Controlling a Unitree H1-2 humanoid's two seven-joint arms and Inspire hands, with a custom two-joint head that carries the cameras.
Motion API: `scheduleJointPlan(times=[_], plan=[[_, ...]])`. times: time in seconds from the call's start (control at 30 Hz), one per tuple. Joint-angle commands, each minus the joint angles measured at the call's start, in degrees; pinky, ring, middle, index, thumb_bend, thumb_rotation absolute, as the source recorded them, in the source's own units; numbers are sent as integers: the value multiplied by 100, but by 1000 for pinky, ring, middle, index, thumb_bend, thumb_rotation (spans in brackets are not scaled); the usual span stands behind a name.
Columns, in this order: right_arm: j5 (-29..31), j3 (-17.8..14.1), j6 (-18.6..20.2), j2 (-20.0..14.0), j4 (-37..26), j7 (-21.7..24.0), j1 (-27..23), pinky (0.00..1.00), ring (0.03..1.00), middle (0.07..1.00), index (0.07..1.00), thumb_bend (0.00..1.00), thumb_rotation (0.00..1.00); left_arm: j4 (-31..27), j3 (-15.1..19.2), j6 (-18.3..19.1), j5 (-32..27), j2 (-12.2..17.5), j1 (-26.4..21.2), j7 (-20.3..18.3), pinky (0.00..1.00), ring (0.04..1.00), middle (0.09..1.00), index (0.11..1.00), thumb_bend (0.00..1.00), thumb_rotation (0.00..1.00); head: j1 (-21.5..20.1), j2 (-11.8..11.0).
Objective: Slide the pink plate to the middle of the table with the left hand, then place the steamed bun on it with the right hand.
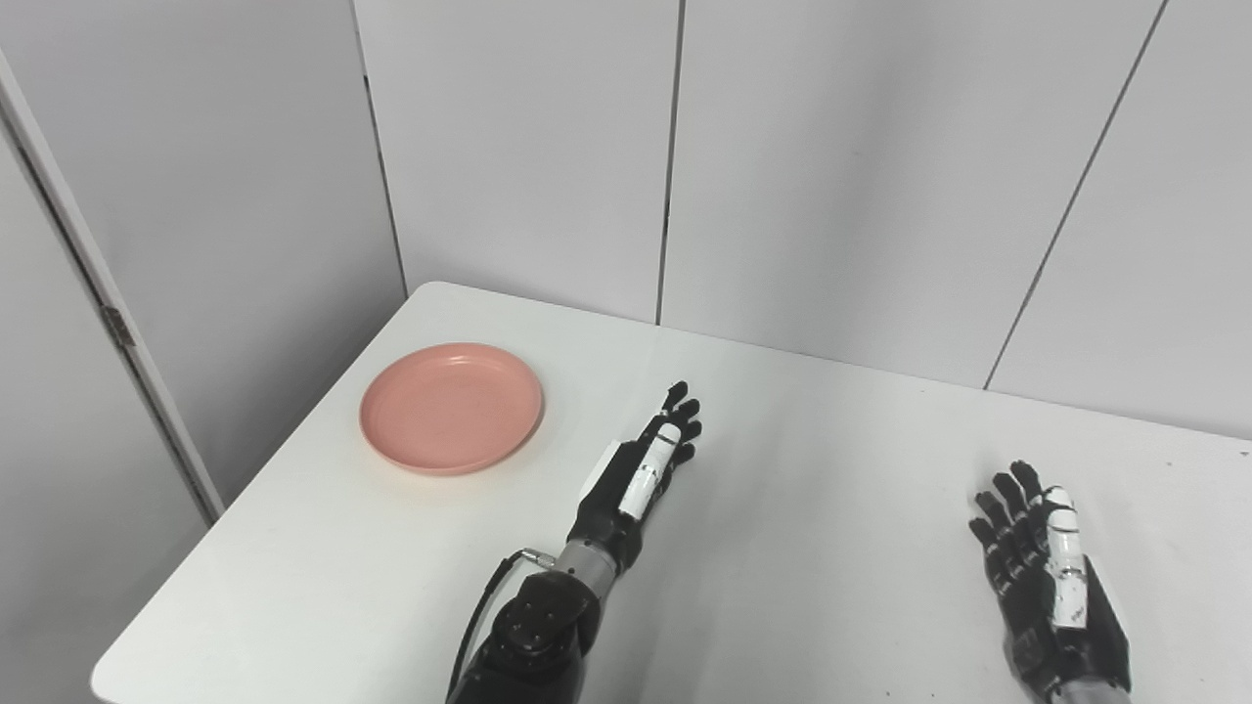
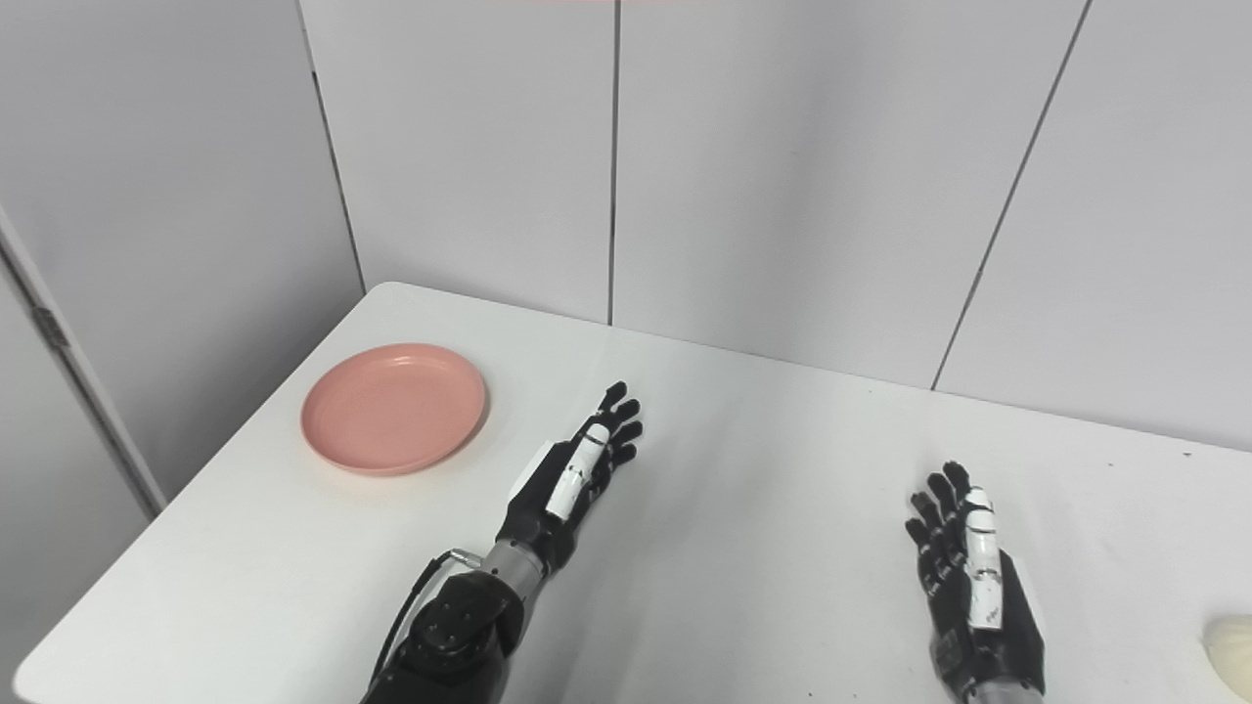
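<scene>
Starting out: nothing done yet. Left hand (image 1: 646,469) flat, fingers extended, empty; plate (image 1: 451,407) near, off to its left, untouched on worktop (image 1: 802,548). Right hand (image 2: 968,577) spread, empty; bun (image 2: 1230,642) just right of it. Slide and placement both remaining.

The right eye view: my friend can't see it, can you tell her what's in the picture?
Two black robot hands, the left hand and the right hand, are open over a white table, holding nothing. An empty pink plate sits near the table's far left corner, and a pale steamed bun peeks in at the right edge.
</scene>
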Motion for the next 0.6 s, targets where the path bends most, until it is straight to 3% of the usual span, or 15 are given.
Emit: scheduleJointPlan(times=[0.0, 0.23, 0.57], plan=[[0, 5, 194, 7, 291, -6, 54, 1000, 1000, 1000, 1000, 138, 1000, 448, -91, 158, 74, -95, 354, 17, 964, 963, 979, 990, 426, 1000, 28, -10], [-22, -44, 73, -38, 557, 51, -70, 1000, 1000, 1000, 1000, 140, 1000, -70, -31, 256, 33, -143, 93, 121, 962, 964, 979, 992, 464, 1000, 76, -69], [-31, -77, -136, -156, 816, 163, -144, 1000, 1000, 1000, 1000, 146, 1000, -1605, 41, 698, 39, -197, -74, 307, 963, 948, 959, 978, 498, 1000, 212, -81]])
